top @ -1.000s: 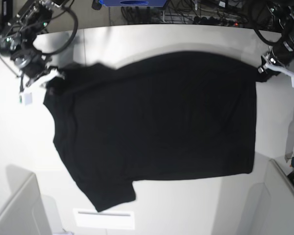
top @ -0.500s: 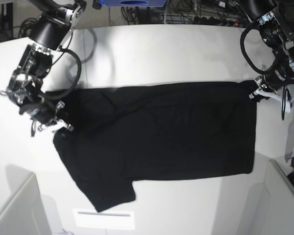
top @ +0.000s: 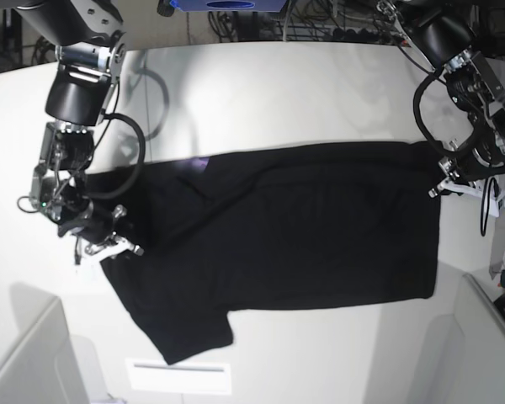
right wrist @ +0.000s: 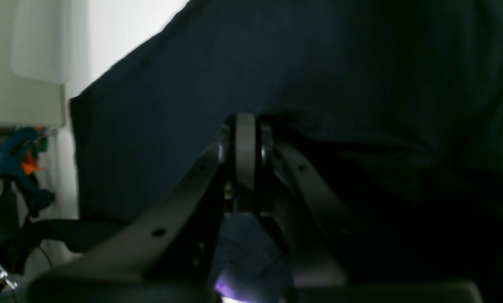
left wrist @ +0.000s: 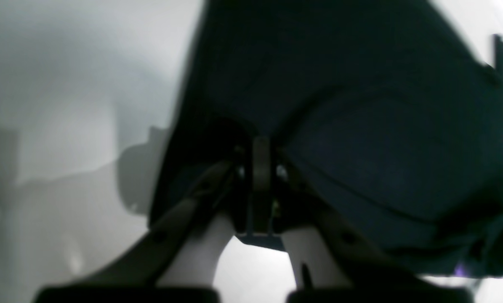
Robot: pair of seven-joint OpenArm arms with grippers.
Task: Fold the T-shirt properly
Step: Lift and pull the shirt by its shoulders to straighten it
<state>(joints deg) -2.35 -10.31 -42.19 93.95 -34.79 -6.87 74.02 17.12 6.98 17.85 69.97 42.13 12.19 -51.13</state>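
While the T-shirt (top: 286,227) lies spread across the middle of the white table (top: 303,84) in the base view, its far long edge is doubled over toward the near side, so a folded band runs from one end of the cloth to the other; the plain black side faces up, and a small purple fleck (top: 200,162) shows at the folded edge near that view's left end; one sleeve (top: 185,332) sticks out flat toward the near edge of the table; the right gripper (top: 109,246), at that view's left, sits low at the shirt's end, its fingers pressed together on a pinch of black cloth; its wrist view shows the two fingers (right wrist: 200,181) converging on the fabric, which fills nearly the whole picture, with a purple glint at the bottom; the left gripper (top: 442,187), at the base view's right, is likewise pinched tight on the shirt's opposite corner, the cloth pulled up slightly around it; from its wrist view the dark fabric (left wrist: 360,126) drapes away from the closed tips over the pale tabletop (left wrist: 66,105); cables (top: 320,25) lie beyond the table's far edge.
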